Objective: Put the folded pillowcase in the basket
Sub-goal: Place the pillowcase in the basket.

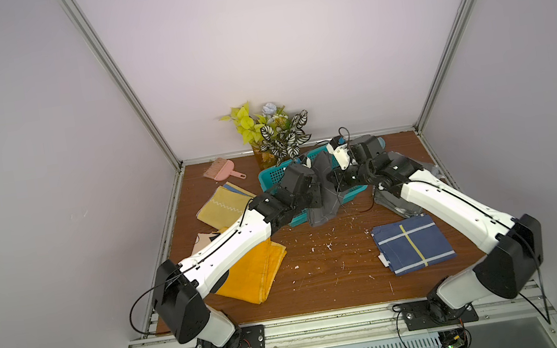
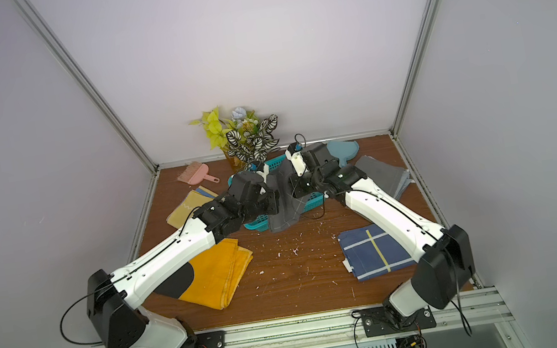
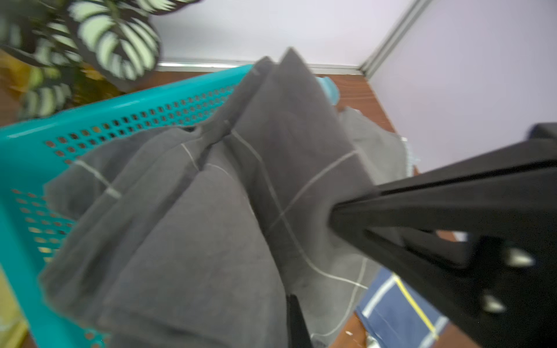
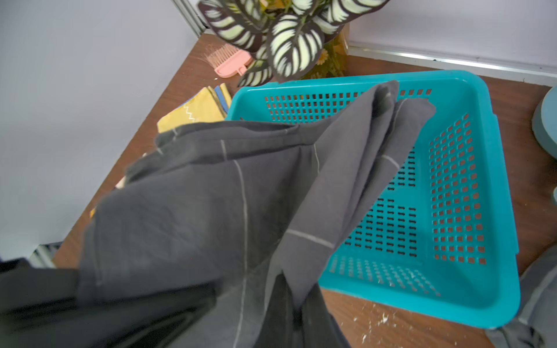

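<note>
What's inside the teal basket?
The basket shows only bare holed floor where it is uncovered. The dark gray pillowcase hangs over part of it, so whatever might lie under the cloth cannot be seen.

Robotics test cell: plain pale wall panels in aluminium framing (image 1: 121,82) box in a wood-grain surface (image 1: 323,280); two robot arms (image 1: 227,244) are bolted to a metal rail (image 1: 329,320) along its front edge, with folded cloths (image 1: 413,246) and a vase of artificial leaves (image 1: 271,135) staged on it.
</note>
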### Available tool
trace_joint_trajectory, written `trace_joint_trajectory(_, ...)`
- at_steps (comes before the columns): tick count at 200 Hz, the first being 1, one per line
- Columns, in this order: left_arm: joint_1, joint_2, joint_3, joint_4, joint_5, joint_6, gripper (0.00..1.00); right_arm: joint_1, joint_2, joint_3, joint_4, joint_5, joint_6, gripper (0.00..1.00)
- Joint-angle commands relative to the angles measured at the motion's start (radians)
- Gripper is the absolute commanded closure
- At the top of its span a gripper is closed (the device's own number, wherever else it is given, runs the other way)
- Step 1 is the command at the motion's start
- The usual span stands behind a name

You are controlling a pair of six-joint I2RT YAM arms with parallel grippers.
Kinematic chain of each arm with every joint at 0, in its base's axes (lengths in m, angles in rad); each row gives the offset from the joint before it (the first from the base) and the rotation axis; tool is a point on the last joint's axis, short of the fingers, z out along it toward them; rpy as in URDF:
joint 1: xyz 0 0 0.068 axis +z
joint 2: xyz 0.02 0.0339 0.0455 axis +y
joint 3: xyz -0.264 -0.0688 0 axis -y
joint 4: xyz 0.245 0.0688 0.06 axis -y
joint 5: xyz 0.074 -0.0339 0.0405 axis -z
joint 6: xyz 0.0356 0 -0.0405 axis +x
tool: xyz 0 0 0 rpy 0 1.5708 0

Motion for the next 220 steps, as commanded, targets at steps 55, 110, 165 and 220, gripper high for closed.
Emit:
trace_joint_trajectory(55,0.169,0.138,-0.067,0.232,0.014,0.139,0.99,-0.12,0.159,0.012,0.236,-0.074,-0.048,1.0)
trace_joint_trajectory(110,0.188,0.26,-0.07,0.262,-0.038,0.14,0.99,-0.152,0.29,0.035,0.275,-0.081,-0.072,1.0)
trace_joint_trajectory(165,0.215,0.32,-0.13,0.322,-0.068,0.133,0.99,-0.154,0.388,0.015,0.323,-0.066,-0.075,1.0)
trace_joint_trajectory(220,0.233,0.354,-0.13,0.33,-0.062,0.146,0.51,-0.155,0.429,0.058,0.312,-0.032,-0.081,0.68)
